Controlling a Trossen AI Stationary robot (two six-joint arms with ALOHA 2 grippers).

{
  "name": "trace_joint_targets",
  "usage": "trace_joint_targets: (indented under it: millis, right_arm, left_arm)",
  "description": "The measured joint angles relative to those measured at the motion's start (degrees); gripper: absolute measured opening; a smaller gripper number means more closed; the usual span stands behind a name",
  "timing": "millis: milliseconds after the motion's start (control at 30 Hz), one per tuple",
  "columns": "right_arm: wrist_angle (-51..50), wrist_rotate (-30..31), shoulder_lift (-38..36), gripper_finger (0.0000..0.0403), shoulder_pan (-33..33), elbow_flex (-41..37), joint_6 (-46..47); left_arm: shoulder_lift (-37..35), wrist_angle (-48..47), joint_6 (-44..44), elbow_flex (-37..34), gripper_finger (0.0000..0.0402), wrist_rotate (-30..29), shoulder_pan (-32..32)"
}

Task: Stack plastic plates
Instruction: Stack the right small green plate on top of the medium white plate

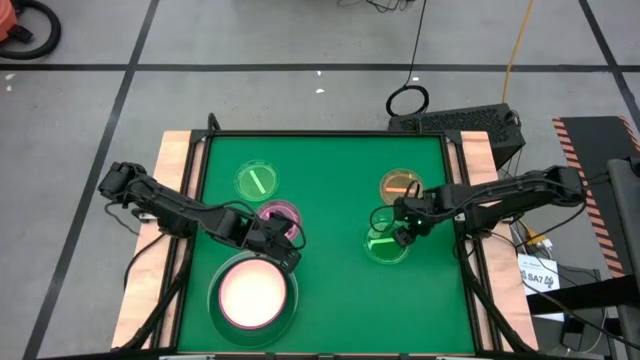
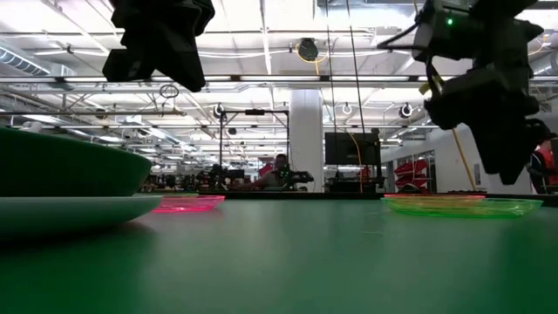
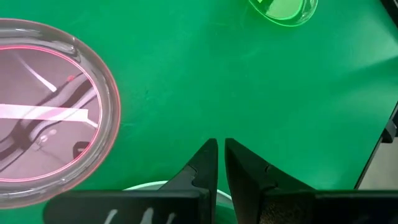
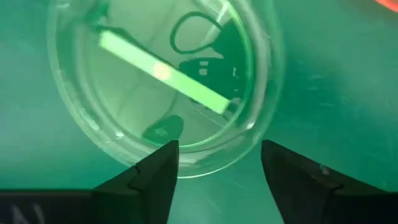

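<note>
Plastic plates lie spread on the green table top [image 1: 330,200], and the right gripper [image 4: 217,163] hangs with its two dark fingers apart just over the near rim of a small round translucent green plate [image 4: 165,81], one finger at each side of the rim edge; whether they touch it I cannot tell. In the high view this plate [image 1: 386,244] is at about 4 o'clock from the table's middle, and a small translucent orange plate [image 1: 400,186] lies just beside it toward 12 o'clock. The left gripper [image 3: 221,163] has its fingers nearly together and holds nothing; it is above the table between a small translucent pink-purple plate [image 3: 43,118] and a stack at about 7 o'clock of the table. That stack has a hot pink large plate [image 1: 254,295] inside a dark green plate [image 1: 290,312], on a pale mint plate [image 2: 78,211] seen from the low view. A second small translucent green plate [image 1: 257,182] lies at about 10 o'clock.
</note>
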Motion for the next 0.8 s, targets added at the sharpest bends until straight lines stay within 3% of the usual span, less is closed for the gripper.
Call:
trace_joint_targets:
  millis: [400,800]
  right_arm:
    - [0.14,5.72,0.72,0.0159,0.03,-0.98,3.45]
    - [6.67,5.93,0.74,0.012,0.05,-6.53,9.53]
  left_arm:
    - [0.0,-0.02,0.55,0.0,0.0035,-1.02,0.0]
    - [0.0,-0.02,2.87,0.0,0.0035,-1.07,0.0]
